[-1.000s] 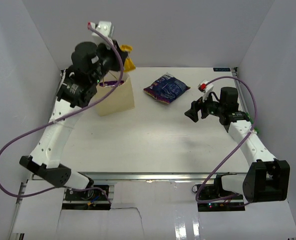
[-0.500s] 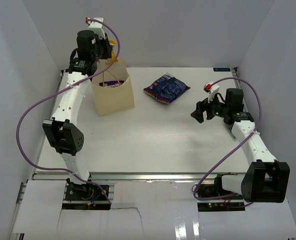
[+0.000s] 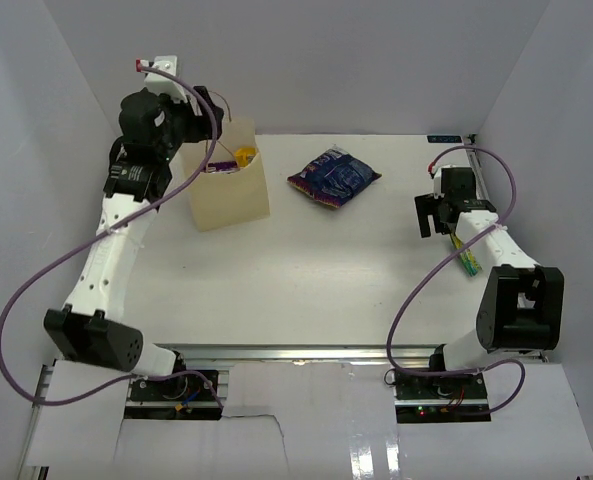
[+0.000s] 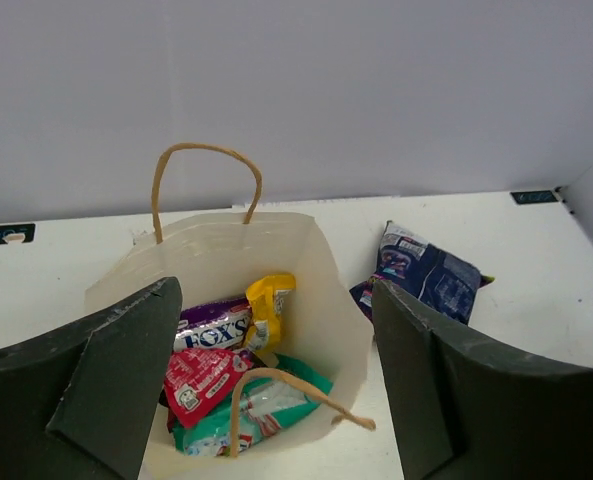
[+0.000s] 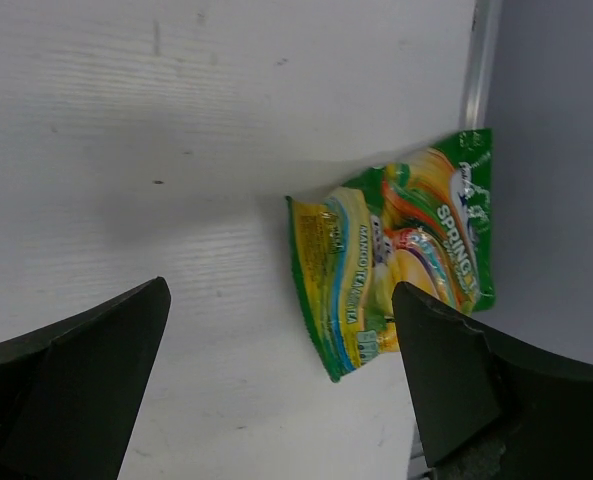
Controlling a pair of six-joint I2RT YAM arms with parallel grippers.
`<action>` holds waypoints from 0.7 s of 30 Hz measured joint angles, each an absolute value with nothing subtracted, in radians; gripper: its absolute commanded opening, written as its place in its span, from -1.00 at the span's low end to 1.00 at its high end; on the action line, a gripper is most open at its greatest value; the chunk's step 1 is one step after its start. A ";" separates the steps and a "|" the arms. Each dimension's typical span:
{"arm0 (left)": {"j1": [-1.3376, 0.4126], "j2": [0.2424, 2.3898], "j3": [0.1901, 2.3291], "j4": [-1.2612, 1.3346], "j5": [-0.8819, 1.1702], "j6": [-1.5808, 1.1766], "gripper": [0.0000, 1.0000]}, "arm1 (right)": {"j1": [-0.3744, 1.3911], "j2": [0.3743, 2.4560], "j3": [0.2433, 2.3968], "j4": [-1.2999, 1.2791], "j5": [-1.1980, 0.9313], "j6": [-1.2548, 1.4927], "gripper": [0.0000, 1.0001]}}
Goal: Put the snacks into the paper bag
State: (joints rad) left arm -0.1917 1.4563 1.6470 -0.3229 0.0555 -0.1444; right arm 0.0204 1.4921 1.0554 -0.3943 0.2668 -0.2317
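Note:
The paper bag stands upright at the back left, its mouth open. Inside it lie a yellow bar, a dark purple bar, a red-pink pouch and a teal-green candy bag. My left gripper hovers open just above the bag's mouth, holding nothing. The large dark blue-purple bag lies on the table right of the paper bag. My right gripper is open above the green-yellow packet, which lies by the table's right edge.
White walls close in the table on the left, back and right. A metal rail runs along the right edge beside the green-yellow packet. The bag's brown loop handles stand up under my left gripper.
My left gripper has opened over the paper bag and the yellow bar now lies inside. The right arm has swung to the right edge, over the green-yellow packet.

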 measured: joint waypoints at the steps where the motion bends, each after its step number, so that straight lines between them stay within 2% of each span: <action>1: -0.192 1.416 1.620 -0.313 0.052 -0.148 0.78 | 0.019 1.507 1.055 -0.399 0.308 -0.244 0.96; 7: -0.192 1.107 1.377 -0.316 0.010 -0.178 0.81 | -0.041 1.624 1.084 -0.411 0.409 -0.395 0.97; 13: -0.192 0.933 1.192 -0.409 -0.043 -0.221 0.82 | -0.130 1.731 1.124 -0.421 0.353 -0.574 0.96; 17: -0.192 0.880 1.132 -0.467 -0.058 -0.258 0.82 | -0.162 1.793 1.149 -0.423 0.295 -0.664 0.50; 18: -0.192 0.870 1.124 -0.476 -0.062 -0.266 0.82 | -0.165 1.809 1.153 -0.426 0.281 -0.683 0.27; 20: -0.192 0.856 1.120 -0.496 -0.065 -0.277 0.82 | -0.170 1.825 1.158 -0.443 0.256 -0.714 0.02; 21: -0.192 0.850 1.120 -0.501 -0.065 -0.282 0.82 | -0.171 1.825 1.158 -0.451 0.242 -0.723 -0.23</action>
